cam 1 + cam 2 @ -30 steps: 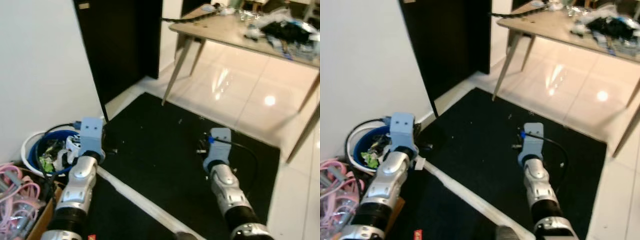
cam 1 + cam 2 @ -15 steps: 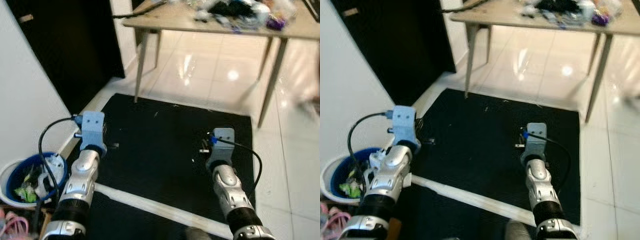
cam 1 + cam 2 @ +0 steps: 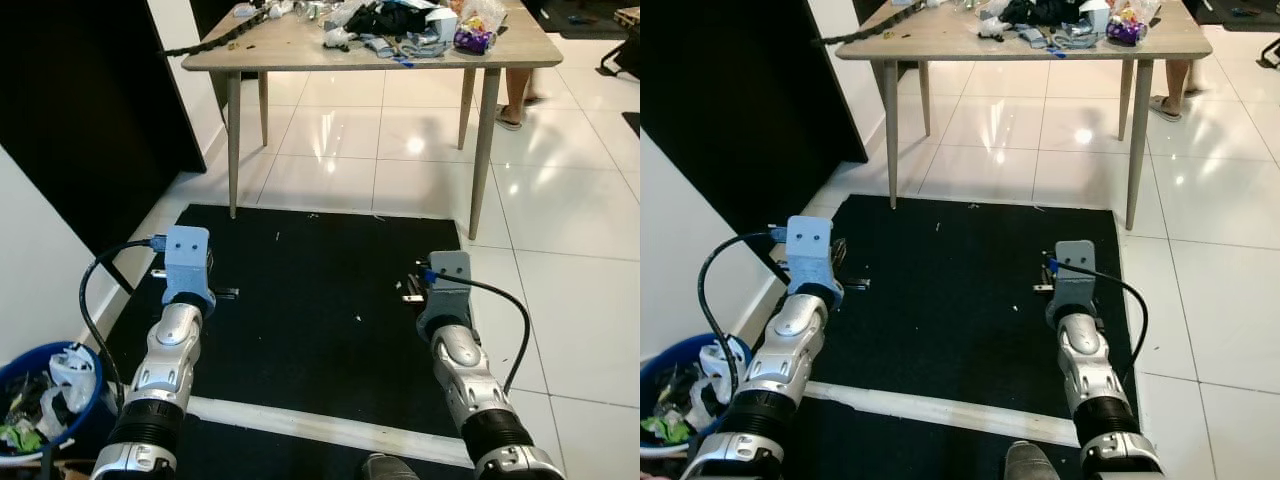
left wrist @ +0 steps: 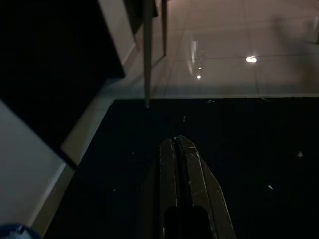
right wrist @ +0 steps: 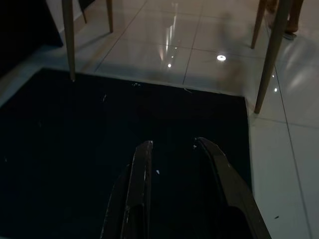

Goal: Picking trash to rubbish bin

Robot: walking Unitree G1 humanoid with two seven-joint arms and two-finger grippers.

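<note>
At the lower left of the head view sits a blue bin (image 3: 60,400) with a white rim, holding crumpled white and green trash (image 3: 40,395). It stands against a white wall (image 3: 40,260), beside the left edge of a black mat (image 3: 310,290). Above the wall, a dark panel (image 3: 100,110) takes up the upper left of the frame.

The left arm (image 3: 165,360) reaches forward over the left part of the mat, a black cable looping from its blue-grey wrist block. In the left wrist view the left tool (image 4: 180,154) hangs above the mat with its two black fingers pressed together, clenched on nothing.

Small pale specks (image 3: 358,319) dot the mat in the middle of the frame. A white strip (image 3: 320,428) runs across the mat near the bottom edge.

At the top centre stands a wooden counter (image 3: 300,45) on slim legs, cluttered with cloth and packets (image 3: 400,20), on glossy white floor tiles (image 3: 560,210).

The right arm (image 3: 460,360) reaches forward over the right part of the mat. In the right wrist view the right tool (image 5: 173,154) hovers above the mat with its fingers spread apart, released and empty.

At the upper right, behind the counter, a person's foot (image 3: 512,115) in a sandal rests on the tiles.
</note>
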